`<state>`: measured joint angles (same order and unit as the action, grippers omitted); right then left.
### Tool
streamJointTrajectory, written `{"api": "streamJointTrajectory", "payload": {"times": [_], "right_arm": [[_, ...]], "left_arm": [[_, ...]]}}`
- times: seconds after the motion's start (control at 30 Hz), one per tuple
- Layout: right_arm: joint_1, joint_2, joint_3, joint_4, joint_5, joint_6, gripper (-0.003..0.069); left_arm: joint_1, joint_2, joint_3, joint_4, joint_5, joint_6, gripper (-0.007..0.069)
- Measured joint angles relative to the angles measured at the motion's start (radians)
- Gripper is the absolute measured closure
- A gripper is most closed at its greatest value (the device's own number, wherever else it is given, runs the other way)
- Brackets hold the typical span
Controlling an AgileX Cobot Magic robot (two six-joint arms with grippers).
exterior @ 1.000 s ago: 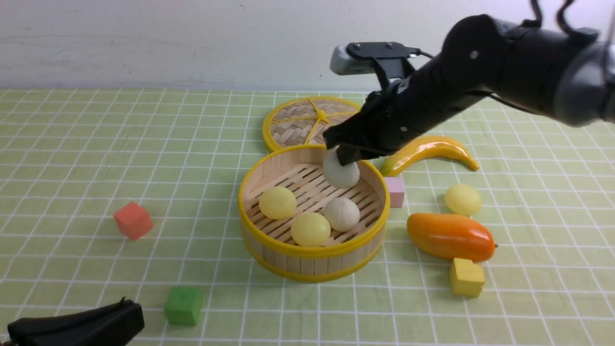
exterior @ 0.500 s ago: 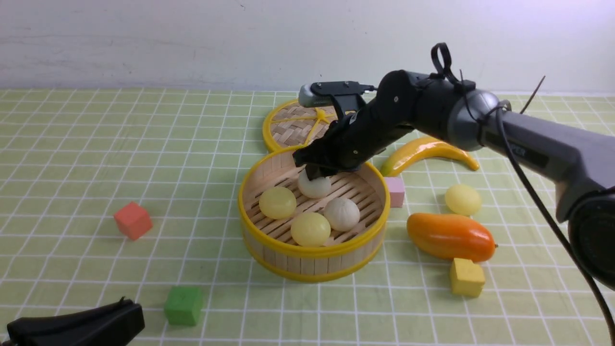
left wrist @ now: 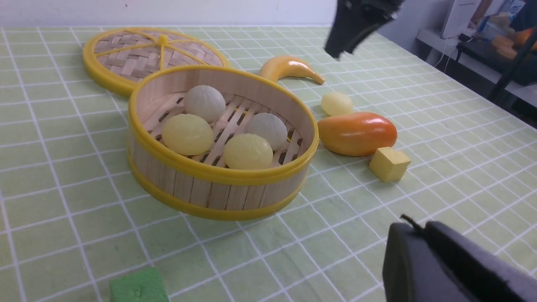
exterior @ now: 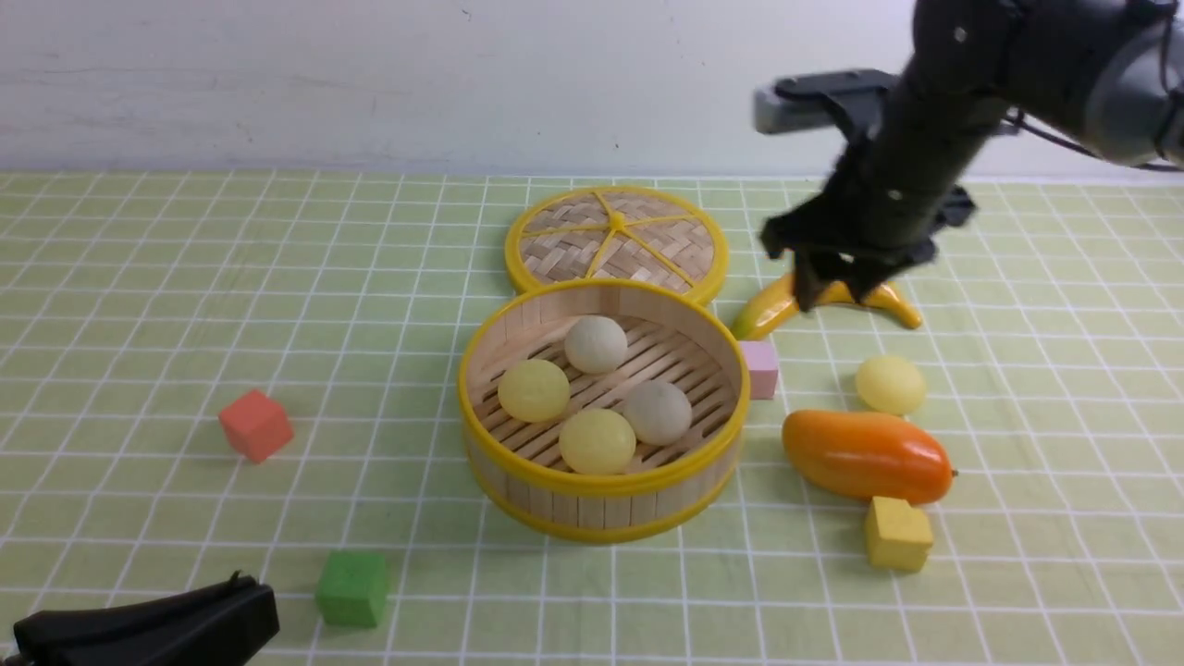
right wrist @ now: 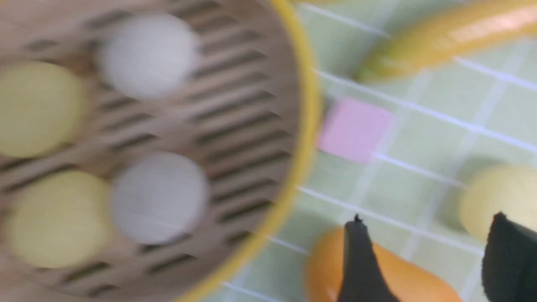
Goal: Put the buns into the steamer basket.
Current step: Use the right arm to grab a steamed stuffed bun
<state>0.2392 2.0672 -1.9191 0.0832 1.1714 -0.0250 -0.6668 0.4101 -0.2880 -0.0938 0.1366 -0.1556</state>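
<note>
Right hand (exterior: 837, 294) has left the steamer basket (exterior: 601, 504) and hangs above the banana (exterior: 760, 319), jaws wide apart, empty. Four buns (exterior: 597, 344) lie in the basket; fifth bun (exterior: 891, 384) sits on the tabletop (exterior: 277, 277) beside the mango (exterior: 865, 455). Left hand (exterior: 148, 629): almost shut.

Right arm (exterior: 934, 139): matte black tube w/ a few small pale screw heads (exterior: 958, 34), a rounded grey joint (exterior: 1133, 92) at its upper end, and a thin black cable (exterior: 1054, 139) running alongside. Grey camera box (exterior: 786, 100) sits on a black bracket nr the wrist. Right gripper (exterior: 832, 294): black, w/ tapered fingers (right wrist: 361, 268) (tips a bit ragged). Left gripper (exterior: 250, 615): dull black wedge.
</note>
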Motion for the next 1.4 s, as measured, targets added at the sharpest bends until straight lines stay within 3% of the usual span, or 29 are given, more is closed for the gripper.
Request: {"api": "streamJointTrajectory", "payload": {"times": [0.07,0.2,0.37,0.57,1.0,1.2,1.27,1.4], "right_arm": [[-0.053,0.007,0.073,-0.014,-0.007,0.025,0.0391],[-0.102,0.018,0.126,0.024,-0.103,0.041,0.0440],[-0.132,0.025,0.132,0.049,-0.224,0.044,0.0403],[-0.152,0.072,0.132,0.065,-0.257,0.044,0.0362],[-0.152,0.126,0.132,0.086,-0.288,0.044,0.0358],[-0.155,0.131,0.132,0.085,-0.290,0.043,0.0462],[-0.157,0.129,0.132,0.084,-0.288,0.025,0.0574],[-0.158,0.108,0.132,0.083,-0.267,0.006,0.0657]], "left_arm": [[0.000,0.000,0.000,0.000,0.000,0.000,0.0587],[0.000,0.000,0.000,0.000,0.000,0.000,0.0585],[0.000,0.000,0.000,0.000,0.000,0.000,0.0579],[0.000,0.000,0.000,0.000,0.000,0.000,0.0576],[0.000,0.000,0.000,0.000,0.000,0.000,0.0568],[0.000,0.000,0.000,0.000,0.000,0.000,0.0567],[0.000,0.000,0.000,0.000,0.000,0.000,0.0567],[0.000,0.000,0.000,0.000,0.000,0.000,0.0563]]}}
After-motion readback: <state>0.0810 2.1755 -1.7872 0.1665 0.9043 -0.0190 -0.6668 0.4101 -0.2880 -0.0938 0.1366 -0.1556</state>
